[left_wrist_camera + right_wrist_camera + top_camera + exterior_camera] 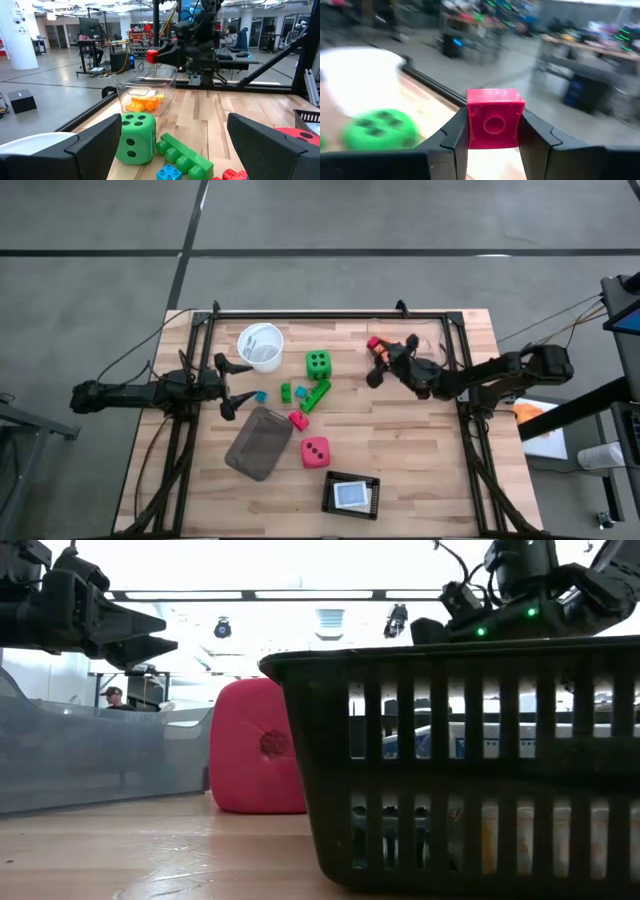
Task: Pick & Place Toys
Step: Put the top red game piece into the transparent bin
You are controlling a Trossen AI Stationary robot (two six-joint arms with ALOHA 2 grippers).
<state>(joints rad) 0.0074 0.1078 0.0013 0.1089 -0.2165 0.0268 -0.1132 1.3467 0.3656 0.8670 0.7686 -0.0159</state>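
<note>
arms: 2, dark, jointed, black cables trailing | left gripper (232, 386): 2 black wedge-shaped fingers | right gripper (493, 131): 2 black angular fingers | right wrist: small green lights

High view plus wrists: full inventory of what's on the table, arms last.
Green die: 1, green with black dots, table centre.
Pink-red die: 1, near the grey tray's corner.
Long green brick: 1, below the green die.
Small green brick: 1, beside the long one.
Blue bricks: 2 small, one by the left gripper, one by the green bricks.
Red bricks: 2, one held in the air, one by the grey tray.
Grey tray: 1, flat, centre-left.
White bowl: 1, far left.
Clear box: 1, holds orange and yellow bricks.
Black basket: 1, near edge.
Left gripper: open, empty.
Right gripper: shut on a red brick.
</note>
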